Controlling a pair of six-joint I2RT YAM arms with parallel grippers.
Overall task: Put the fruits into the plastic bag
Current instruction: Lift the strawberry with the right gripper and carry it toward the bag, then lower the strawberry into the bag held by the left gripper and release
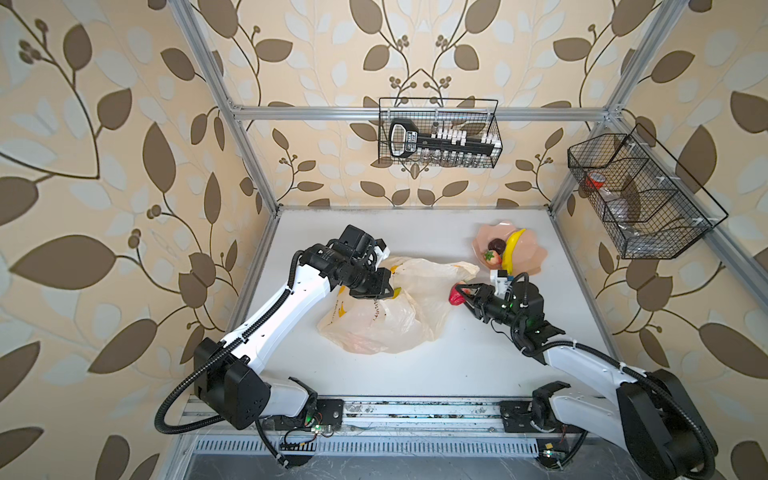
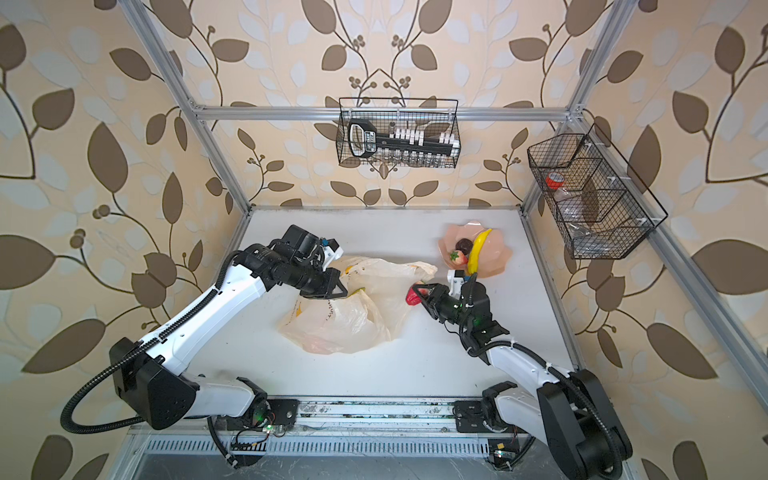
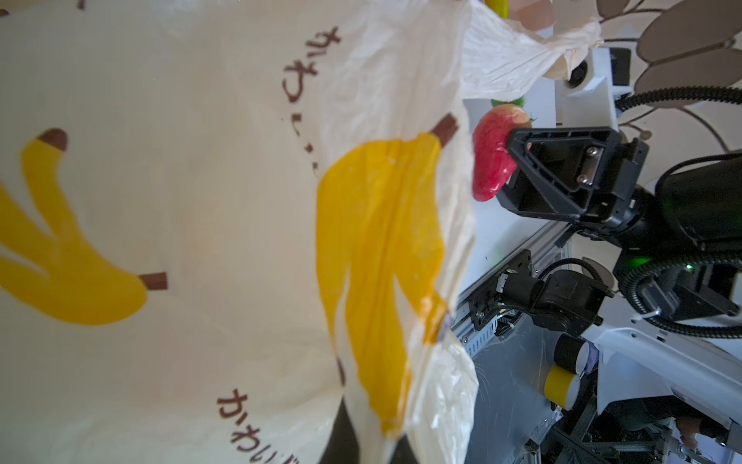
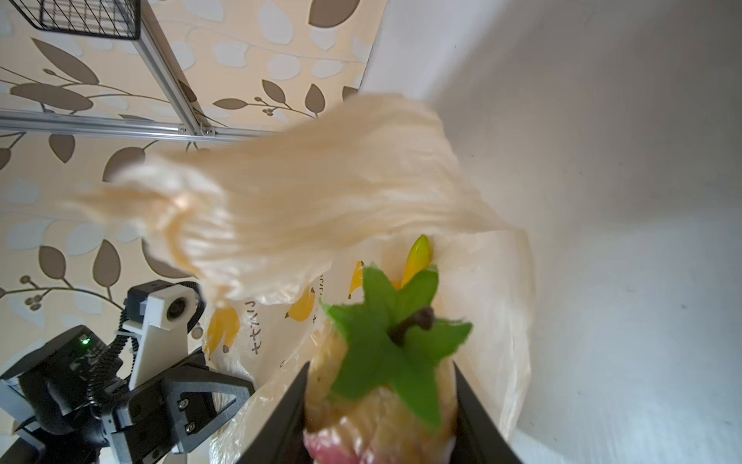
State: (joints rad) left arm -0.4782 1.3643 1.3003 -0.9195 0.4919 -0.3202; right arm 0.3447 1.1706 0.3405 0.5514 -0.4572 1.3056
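White tabletop forms the work surface. My left gripper is pressed together on the upper rim of the bag and holds that rim off the surface. My right gripper pinches a strawberry by its body, just short of the bag's mouth, between my two grippers. Behind my right gripper, a plate carries a banana.

Handling: the strawberry looks light, glossy and probably slippery; grip across its widest part, never the leaf cap. The bag film is thin and limp; hold it by rim or handle only.

View differences: my right wrist view shows the leaf cap and, ahead of it, a yellow tip inside the bag, which the top views do not show clearly. My left wrist view shows the strawberry just beside the film.
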